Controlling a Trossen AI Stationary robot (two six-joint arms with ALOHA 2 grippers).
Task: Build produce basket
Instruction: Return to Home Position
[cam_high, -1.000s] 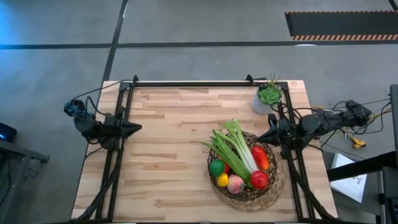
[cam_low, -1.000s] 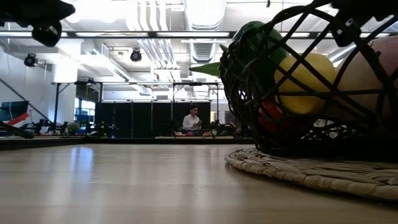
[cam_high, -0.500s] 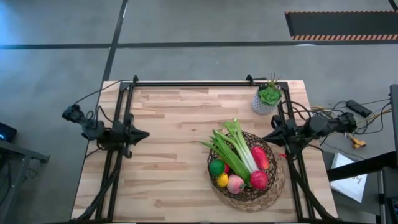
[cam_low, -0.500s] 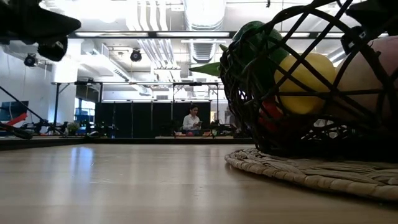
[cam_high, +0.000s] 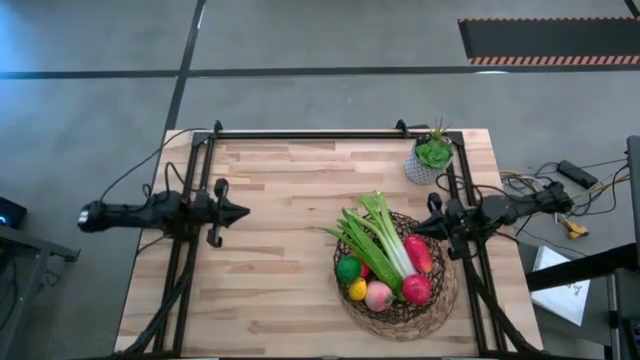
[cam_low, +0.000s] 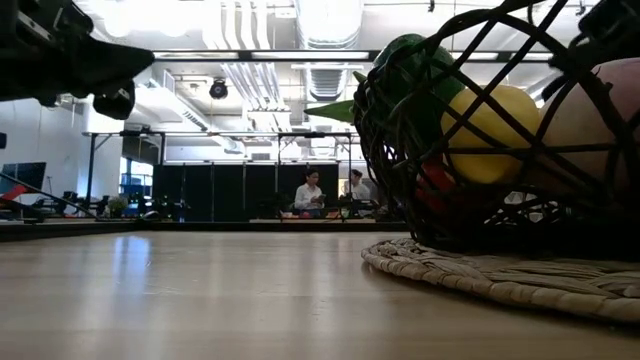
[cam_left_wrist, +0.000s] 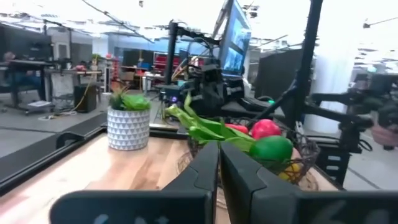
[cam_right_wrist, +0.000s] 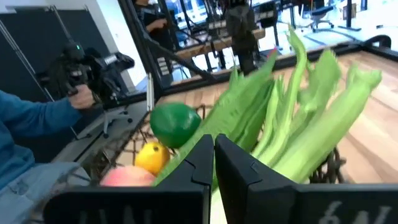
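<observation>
Sitting lower right on the desk (cam_high: 280, 260), the basket (cam_high: 432, 292) holds the produce (cam_high: 390, 262). Both hands are pressed together, empty: left hand (cam_high: 243, 212) mid-left, right hand (cam_high: 418, 229) just beside the basket's rim, where a careless swing could snag it.

The pale plank worktop (cam_high: 280, 200) carries a round woven mat (cam_low: 480, 268) under the basket (cam_high: 392, 314) near its right edge, and a small potted plant (cam_high: 428, 160) by a right-hand corner.
</observation>
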